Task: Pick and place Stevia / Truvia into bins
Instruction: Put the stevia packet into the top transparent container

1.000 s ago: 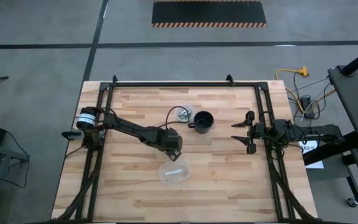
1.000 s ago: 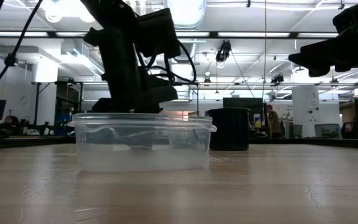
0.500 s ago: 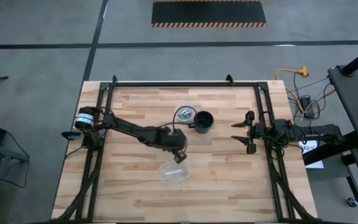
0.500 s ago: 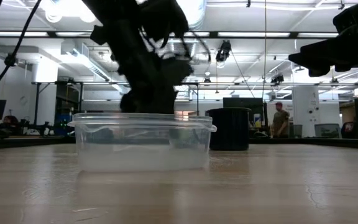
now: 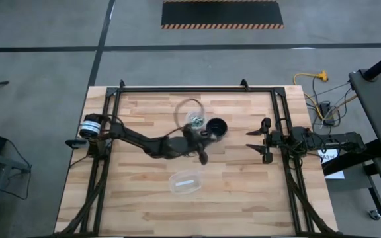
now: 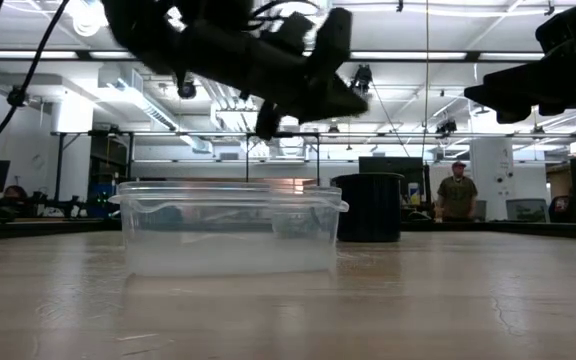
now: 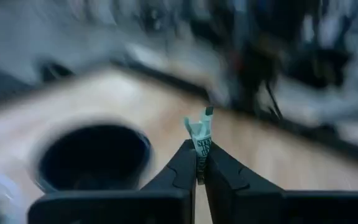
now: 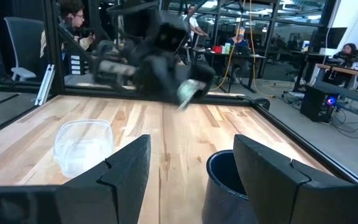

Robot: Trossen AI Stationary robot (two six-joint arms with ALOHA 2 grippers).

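My left gripper (image 7: pixel 201 163) is shut on one green-and-white Stevia packet (image 7: pixel 201 134), in the air just near of the black mug (image 5: pixel 215 127). It shows blurred in the high view (image 5: pixel 202 155) and raised in the low view (image 6: pixel 313 85). The right wrist view also catches the packet (image 8: pixel 188 91). The small round clear cup (image 5: pixel 195 120) stands on the table beside the mug, with green-and-white bits inside. My right gripper (image 5: pixel 250 139) waits open at the table's right side (image 8: pixel 191 171). My left gripper pinches the packet's lower end (image 7: pixel 200 150) between its two fingertips. The rest of the packet sticks out past the tips, crumpled. The fingers lie roughly level, pointing toward the table's right. The packet is lifted clear of the table.
An oval clear plastic tub (image 5: pixel 185 182) sits near of the left gripper, with a pale strip inside (image 5: pixel 188 180); it fills the low view's front (image 6: pixel 228 228). The mug (image 7: pixel 92 158) lies just ahead of the left fingers. People stand in the room beyond the table.
My left gripper rose from the tub's far rim and swung quickly toward the table's right and far side, to beside the mug, tipping from pointing down to roughly level. The packet travelled with it.
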